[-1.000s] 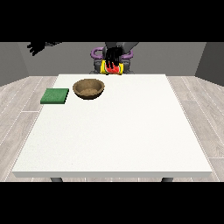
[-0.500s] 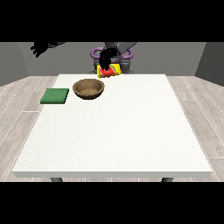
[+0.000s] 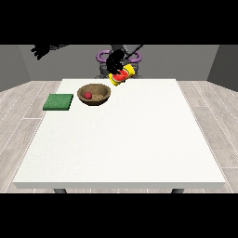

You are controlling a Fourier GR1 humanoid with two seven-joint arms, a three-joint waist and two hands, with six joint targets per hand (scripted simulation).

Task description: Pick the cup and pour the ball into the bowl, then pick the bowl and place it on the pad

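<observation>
White table [image 3: 139, 148]: small red ball [image 3: 87, 95] now inside brown wooden bowl [image 3: 94, 94]; hand at the view's right [image 3: 113, 62], apparently holding tilted yellow-red cup [image 3: 122, 76] at two o'clock; I lift the bowl next.

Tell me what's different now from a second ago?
The cup got tipped over toward the bowl by the hand holding it, and the red ball now lies in the bowl, which looked empty before. The bowl, the green pad and the raised hand at the view's left stayed put.
</observation>
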